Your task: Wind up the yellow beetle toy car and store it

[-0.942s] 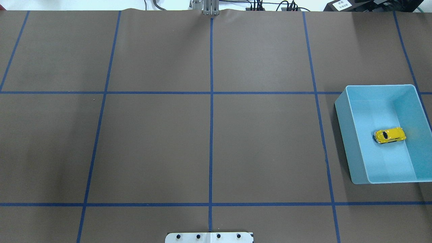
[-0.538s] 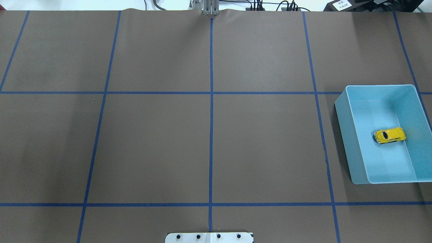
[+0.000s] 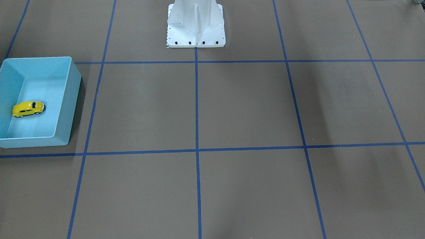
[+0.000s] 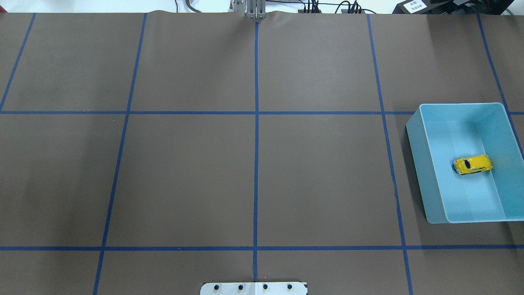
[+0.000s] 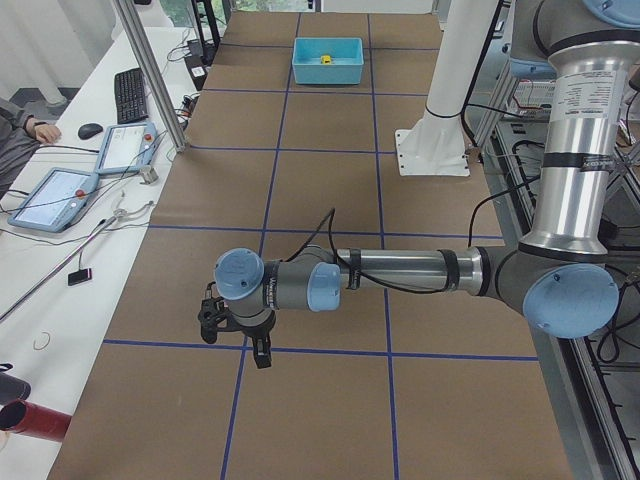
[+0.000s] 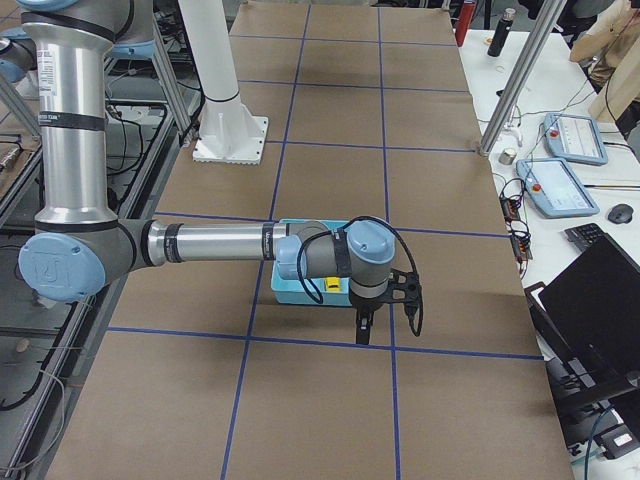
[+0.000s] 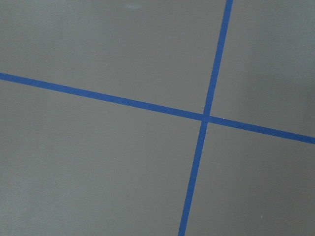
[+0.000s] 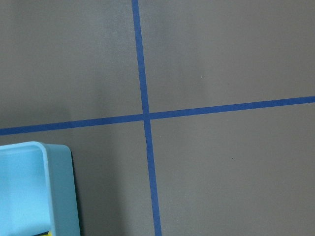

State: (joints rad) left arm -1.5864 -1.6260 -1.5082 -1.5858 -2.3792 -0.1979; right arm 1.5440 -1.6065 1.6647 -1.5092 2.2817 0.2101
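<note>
The yellow beetle toy car (image 4: 473, 164) rests on its wheels on the floor of the light blue bin (image 4: 415, 139) at the table's right side. It also shows in the front view (image 3: 28, 109) inside the bin (image 3: 71, 99). My left gripper (image 5: 250, 345) shows only in the left side view, hanging over the brown mat far from the bin (image 5: 327, 72). My right gripper (image 6: 365, 325) shows only in the right side view, just in front of the bin (image 6: 285, 292). I cannot tell whether either is open or shut. Neither wrist view shows fingers.
The robot's white base plate (image 4: 254, 289) sits at the near table edge and its pedestal (image 3: 196, 23) rises from it. Blue tape lines divide the brown mat. The right wrist view shows a bin corner (image 8: 59, 187). Operator consoles (image 5: 60, 195) lie beside the table.
</note>
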